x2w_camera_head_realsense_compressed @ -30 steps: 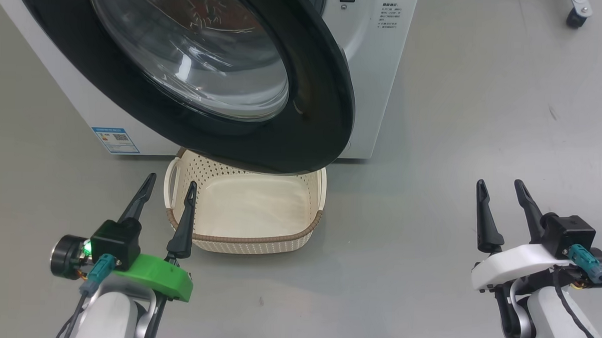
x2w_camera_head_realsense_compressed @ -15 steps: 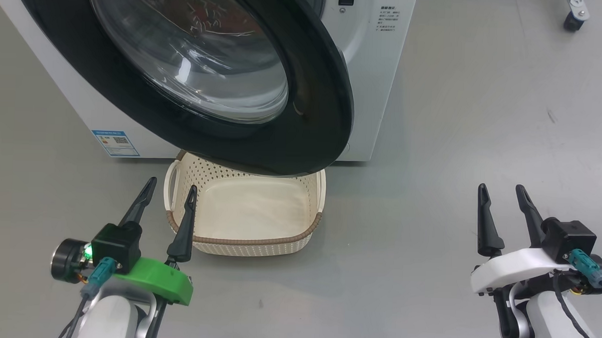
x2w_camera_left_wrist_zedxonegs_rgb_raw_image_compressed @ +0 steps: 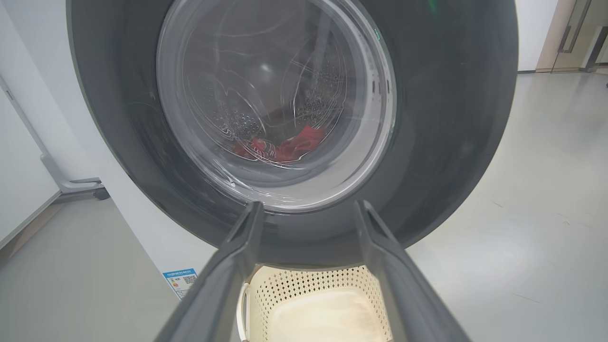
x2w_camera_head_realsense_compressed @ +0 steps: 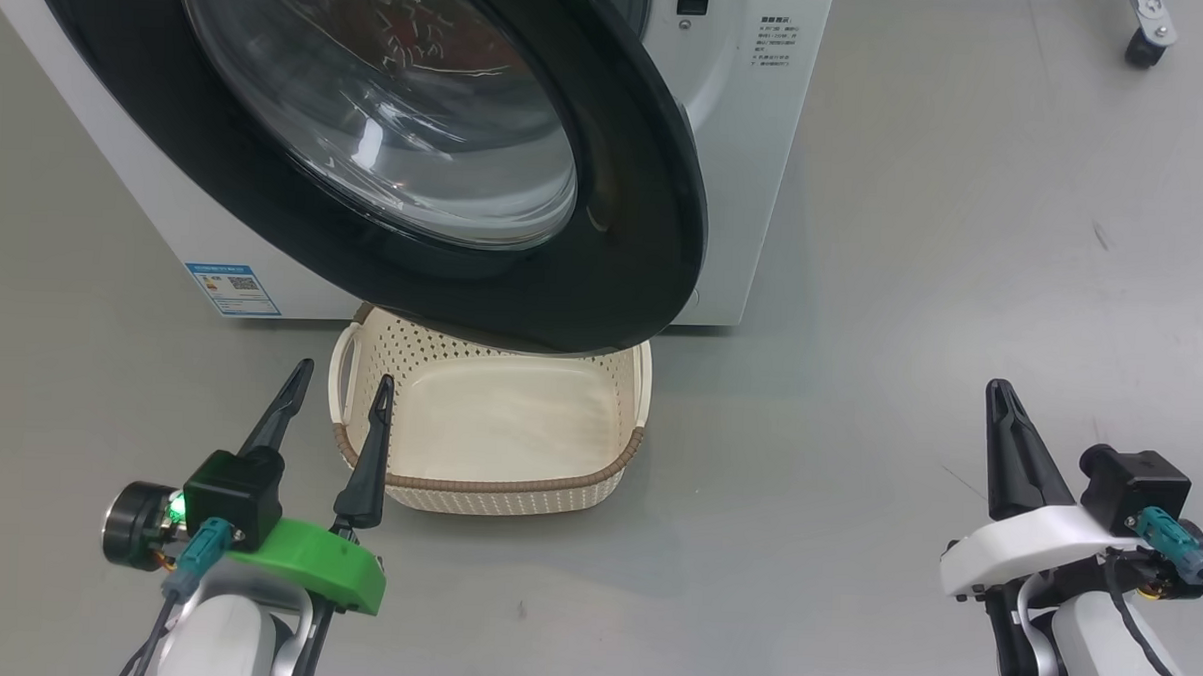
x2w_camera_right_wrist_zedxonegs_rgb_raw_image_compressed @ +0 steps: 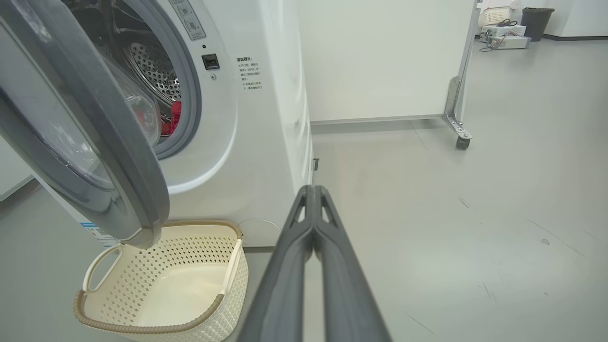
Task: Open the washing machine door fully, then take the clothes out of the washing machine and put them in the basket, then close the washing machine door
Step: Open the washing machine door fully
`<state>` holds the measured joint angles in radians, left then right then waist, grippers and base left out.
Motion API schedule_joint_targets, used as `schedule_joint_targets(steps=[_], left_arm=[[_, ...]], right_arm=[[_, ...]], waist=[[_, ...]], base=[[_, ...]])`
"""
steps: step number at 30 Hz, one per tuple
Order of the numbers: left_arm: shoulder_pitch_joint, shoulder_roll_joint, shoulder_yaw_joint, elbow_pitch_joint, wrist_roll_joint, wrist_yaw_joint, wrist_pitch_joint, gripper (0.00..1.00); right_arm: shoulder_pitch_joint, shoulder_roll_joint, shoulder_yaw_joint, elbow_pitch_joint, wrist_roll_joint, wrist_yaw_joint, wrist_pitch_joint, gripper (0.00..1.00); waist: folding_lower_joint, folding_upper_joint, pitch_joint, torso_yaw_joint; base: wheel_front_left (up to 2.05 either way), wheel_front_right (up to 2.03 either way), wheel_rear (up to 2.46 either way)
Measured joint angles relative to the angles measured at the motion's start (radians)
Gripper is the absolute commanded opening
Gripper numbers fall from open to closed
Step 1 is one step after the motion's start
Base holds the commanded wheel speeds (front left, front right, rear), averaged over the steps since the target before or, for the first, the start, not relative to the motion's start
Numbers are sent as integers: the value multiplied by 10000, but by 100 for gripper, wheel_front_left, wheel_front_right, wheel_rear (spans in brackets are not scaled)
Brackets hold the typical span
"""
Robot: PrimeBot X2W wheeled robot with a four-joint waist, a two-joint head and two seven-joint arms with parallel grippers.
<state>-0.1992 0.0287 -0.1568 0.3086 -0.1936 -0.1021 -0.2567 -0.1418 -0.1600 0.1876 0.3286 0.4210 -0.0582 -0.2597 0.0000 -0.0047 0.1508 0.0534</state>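
The washing machine door (x2w_camera_head_realsense_compressed: 389, 120) stands partly open, swung out from the front of the washing machine (x2w_camera_head_realsense_compressed: 748, 163). Its lower edge hangs above the basket (x2w_camera_head_realsense_compressed: 496, 486), which sits empty on the floor just in front of the machine. I judge the door to be stiff and rather heavy, turning only on its hinge. The glossy black rim looks slippery, so the free edge, the one away from the machine's front, seems the best place to hook or push. The clothes (x2w_camera_left_wrist_zedxonegs_rgb_raw_image_compressed: 285, 146) lie low inside the machine's drum. They look soft, light and limp, easy to pinch at a raised fold.

There is one door, one machine and one basket. The red fabric is one heap, and I cannot tell how many garments it holds. Two grippers hover in front of the machine. The left gripper (x2w_camera_head_realsense_compressed: 346, 371), just before the basket, has its fingers spread apart and empty. The right gripper (x2w_camera_head_realsense_compressed: 997, 392), well apart toward the machine's right side, has its fingers pressed together on nothing.
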Motion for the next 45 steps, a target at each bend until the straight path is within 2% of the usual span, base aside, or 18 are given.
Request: schedule_joint_targets(steps=[10, 13, 18, 19, 23, 28, 33, 40, 45], left_arm=[[3, 2, -31, -21, 0, 0, 2, 100], [2, 2, -46, -56, 0, 0, 2, 100], [-1, 6, -38, -77, -15, 2, 0, 100], [-3, 6, -40, -86, -17, 2, 0, 100], [-13, 6, -36, -115, -77, 6, 2, 100], [-78, 6, -90, -132, -94, 12, 2, 100], [-258, 6, -186, -142, -192, 12, 0, 100], [-340, 6, -280, -153, -192, 31, 0, 100], [-493, 4, -360, -171, -301, 33, 2, 100]], right_arm=[[-28, 332, -395, 75, 821, 414, 0, 0], [-144, 512, -650, 63, 1490, 727, 0, 0], [-596, 1035, -1110, -15, 3446, 1555, 447, 0], [-712, 1070, -1197, -38, 3856, 1618, 566, 0], [-1288, 1095, -1576, -167, 5540, 1718, 1220, 0], [-2143, 1114, -1841, -380, 7925, 1795, 2493, 0], [-2898, 1104, -1967, -477, 9802, 1793, 3764, 0], [-3708, 1066, -1718, -472, 11212, 1791, 5346, 0], [-4262, 1043, -1455, -297, 11668, 1680, 6295, 0]], waist=[[0, 0, 105, 33], [0, 0, 192, 51], [0, -1, 376, 90], [0, -1, 413, 99], [0, 0, 565, 155], [0, -1, 775, 272], [0, -1, 936, 513], [0, 0, 1154, 842], [0, -1, 1356, 1100]], base=[[0, 0, 0], [0, 0, 0], [0, 0, 0], [0, 0, 0], [0, 0, 0], [0, 0, 0], [0, 0, 0], [0, 0, 0], [0, 0, 0]])
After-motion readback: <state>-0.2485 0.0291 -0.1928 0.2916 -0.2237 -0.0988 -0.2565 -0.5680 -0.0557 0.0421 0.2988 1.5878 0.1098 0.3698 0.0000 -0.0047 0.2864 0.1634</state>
